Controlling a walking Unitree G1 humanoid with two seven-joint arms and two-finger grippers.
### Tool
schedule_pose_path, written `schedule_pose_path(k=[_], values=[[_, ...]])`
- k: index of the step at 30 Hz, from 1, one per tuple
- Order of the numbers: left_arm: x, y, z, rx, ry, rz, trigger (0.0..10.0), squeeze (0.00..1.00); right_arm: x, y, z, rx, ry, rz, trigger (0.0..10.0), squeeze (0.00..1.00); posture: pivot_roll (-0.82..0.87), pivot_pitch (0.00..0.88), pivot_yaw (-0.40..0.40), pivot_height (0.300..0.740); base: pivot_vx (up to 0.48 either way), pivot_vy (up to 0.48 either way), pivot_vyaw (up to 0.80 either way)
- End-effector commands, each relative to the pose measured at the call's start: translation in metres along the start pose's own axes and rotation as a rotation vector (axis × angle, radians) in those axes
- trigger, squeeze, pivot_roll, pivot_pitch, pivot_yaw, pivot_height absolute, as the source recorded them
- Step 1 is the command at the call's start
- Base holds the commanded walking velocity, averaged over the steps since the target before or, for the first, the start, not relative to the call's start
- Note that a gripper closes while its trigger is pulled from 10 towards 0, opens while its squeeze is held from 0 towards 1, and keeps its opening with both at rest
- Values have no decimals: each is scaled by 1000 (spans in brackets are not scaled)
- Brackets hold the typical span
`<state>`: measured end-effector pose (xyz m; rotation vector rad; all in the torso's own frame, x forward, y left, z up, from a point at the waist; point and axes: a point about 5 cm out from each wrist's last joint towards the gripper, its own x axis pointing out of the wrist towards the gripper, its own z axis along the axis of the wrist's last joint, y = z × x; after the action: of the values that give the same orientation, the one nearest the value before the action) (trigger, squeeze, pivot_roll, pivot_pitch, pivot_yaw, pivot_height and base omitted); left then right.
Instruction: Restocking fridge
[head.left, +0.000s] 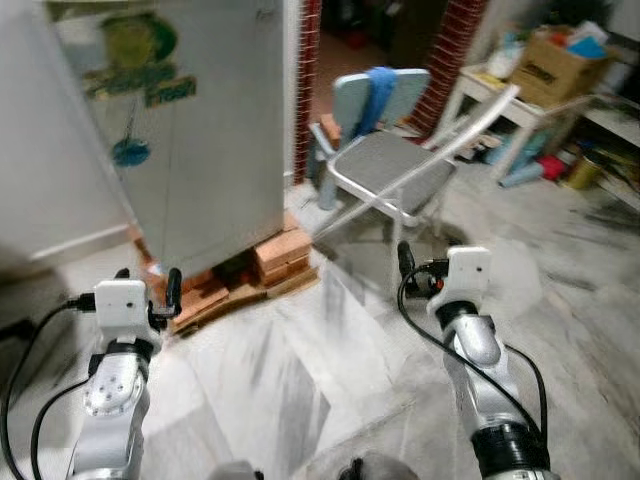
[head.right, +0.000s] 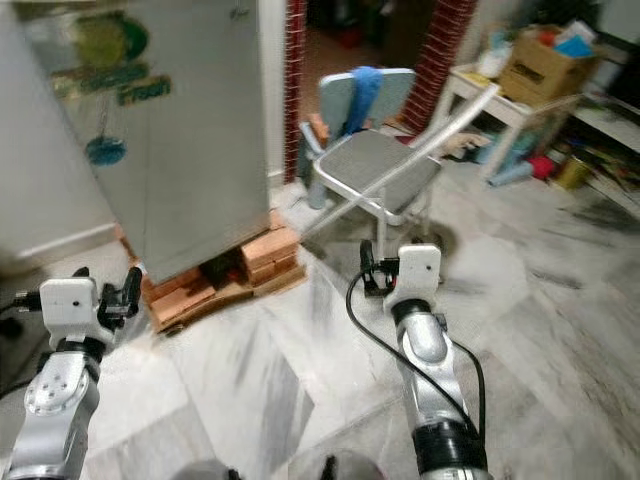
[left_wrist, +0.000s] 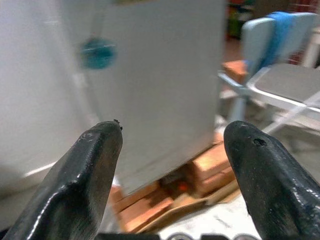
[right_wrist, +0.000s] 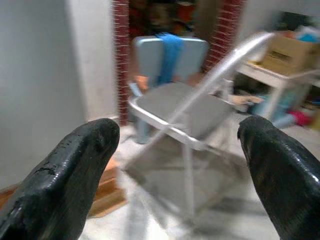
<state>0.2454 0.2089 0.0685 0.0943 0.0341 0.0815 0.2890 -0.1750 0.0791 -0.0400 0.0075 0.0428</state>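
While both stood empty: left gripper (left_wrist: 170, 150) spread, right gripper (right_wrist: 175, 150) spread.
Fridge (head.left: 190, 150): upper left, door shut, on bricks (head.left: 280, 255).
Folding chair (head.left: 385, 165): upper centre.

Left gripper (left_wrist: 172, 150) empty, two black rubber fingers (left_wrist: 95, 170) spread wide apart. Between fingers, beyond them: pale grey fridge cabinet (left_wrist: 150, 85), door closed, round teal magnet (left_wrist: 98, 52) on front. Fridge stands on stacked orange-brown bricks (left_wrist: 210, 162) and flat wooden boards (left_wrist: 170, 212). Beside fridge, grey metal folding chair (left_wrist: 280, 75) in front of light blue chair, blue cloth (left_wrist: 277, 32) hanging over backrest. View is blurred.
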Motion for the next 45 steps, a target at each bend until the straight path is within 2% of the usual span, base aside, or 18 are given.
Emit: schedule_pose_path(k=[1, 7, 17, 29, 42, 45], values=[[-3, 0, 0, 13, -4, -1, 10000, 0, 0, -2, 3, 0, -14, -4, 10000, 0, 105, 29, -9, 740, 0, 476, -738], [-6, 8, -2, 21, 9, 28, 10000, 0, 2, -5, 5, -8, -17, -8, 10000, 0, 108, 27, -8, 740, 0, 472, -531], [-3, 6, 0, -1, 5, 14, 10000, 0, 4, -3, 5, -8, -21, -8, 10000, 0, 109, 30, -5, 740, 0, 472, -494], [-5, 7, 0, 22, 2, 31, 10000, 0, 5, -3, 5, -10, -23, -3, 10000, 0, 111, 36, -9, 740, 0, 472, -695], [-4, 13, 2, 58, -10, 90, 10000, 0, 8, 4, 10, -18, -43, 45, 10000, 0, 120, 42, -13, 740, 0, 473, 0], [-4, 11, 2, 62, -9, 88, 10000, 0, 8, 8, 11, -31, -57, 68, 10000, 0, 121, 41, -14, 740, 0, 476, 769]])
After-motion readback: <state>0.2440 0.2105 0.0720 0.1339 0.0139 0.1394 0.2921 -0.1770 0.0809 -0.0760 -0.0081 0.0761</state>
